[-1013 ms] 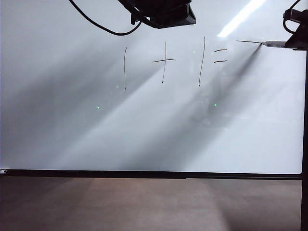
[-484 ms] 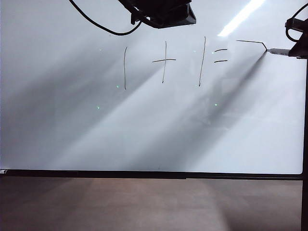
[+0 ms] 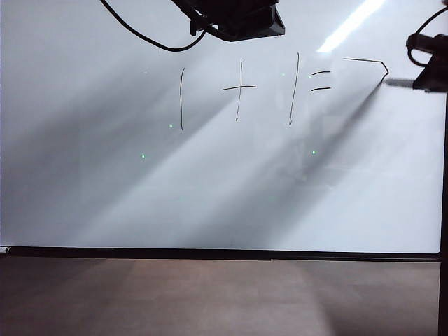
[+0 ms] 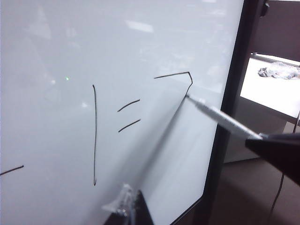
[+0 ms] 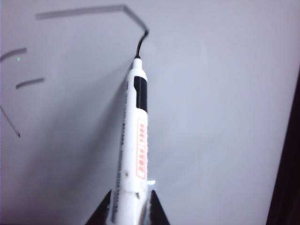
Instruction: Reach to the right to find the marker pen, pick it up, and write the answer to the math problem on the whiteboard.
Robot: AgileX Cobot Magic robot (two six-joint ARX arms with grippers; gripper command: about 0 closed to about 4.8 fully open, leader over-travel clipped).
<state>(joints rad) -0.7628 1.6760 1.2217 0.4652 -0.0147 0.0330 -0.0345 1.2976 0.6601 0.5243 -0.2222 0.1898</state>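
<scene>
The whiteboard [image 3: 210, 189] fills most of the exterior view. On it stands the math problem [image 3: 238, 89], one plus one equals, in thin black lines. Just right of the equals dashes is the answer [image 3: 367, 63], now a flat top stroke with a short hook running down from its right end. My right gripper [image 5: 130, 213] is shut on the marker pen [image 5: 133, 140], whose dark tip touches the board at the hook's lower end. At the exterior view's right edge the pen [image 3: 399, 82] sticks out of the gripper [image 3: 428, 73]. My left gripper [image 4: 133, 208] shows only a dark blurred tip near the board.
A black frame edge [image 3: 224, 253] runs along the board's bottom, with a brown surface [image 3: 210, 294] below. A black post [image 3: 444, 175] borders the board on the right. The left arm's black body [image 3: 234, 17] and a cable [image 3: 140, 35] hang at the top.
The pen tip has come down and a little left from the end of the top stroke, leaving a short hook. The left arm has not moved.
</scene>
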